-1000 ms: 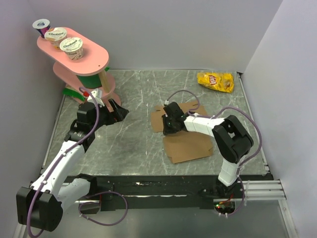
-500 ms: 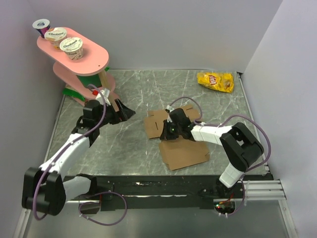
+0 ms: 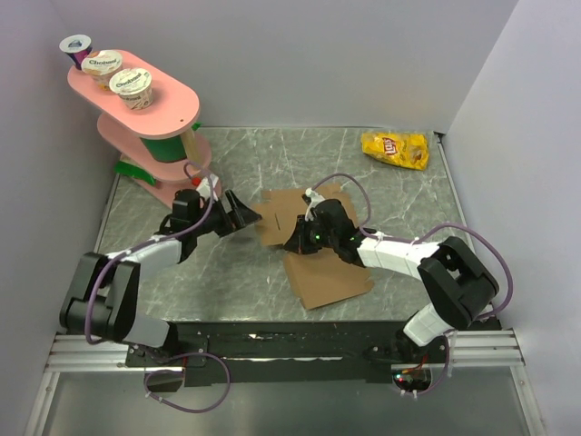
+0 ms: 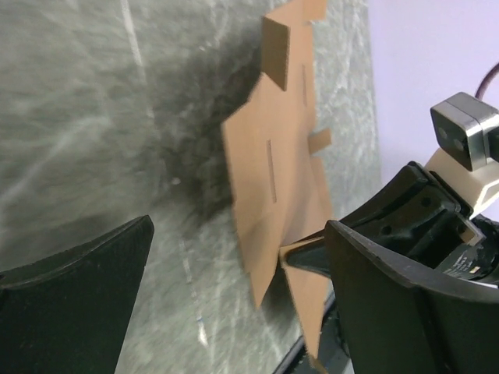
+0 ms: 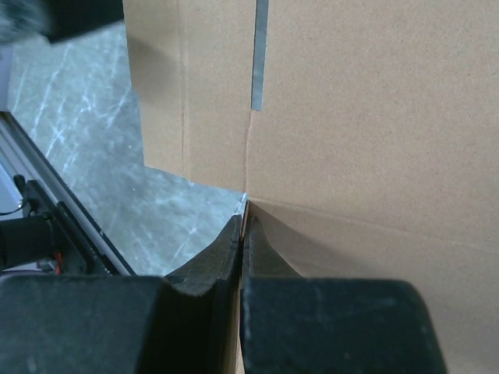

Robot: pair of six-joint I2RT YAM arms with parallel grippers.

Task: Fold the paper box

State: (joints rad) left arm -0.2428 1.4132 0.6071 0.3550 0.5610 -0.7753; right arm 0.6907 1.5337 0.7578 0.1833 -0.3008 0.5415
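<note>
Since a second ago your right gripper (image 3: 297, 242) has clamped onto the paper box (image 3: 331, 277) and dragged it toward the pink stand (image 3: 172, 104), so the sheet's far panel is tilted up off the table (image 3: 227, 272). Your left gripper (image 3: 245, 216) has swung out from the stand and hangs spread wide, just beside that raised panel. Chobani cups (image 3: 132, 84) sit on the stand. A yellow Lay's bag (image 3: 395, 149) lies well past the box from it.

My pincer (image 4: 240, 230), jaws wide apart, the paper box (image 4: 273, 171) just ahead of them, tilted above the table (image 4: 93, 117).
</note>
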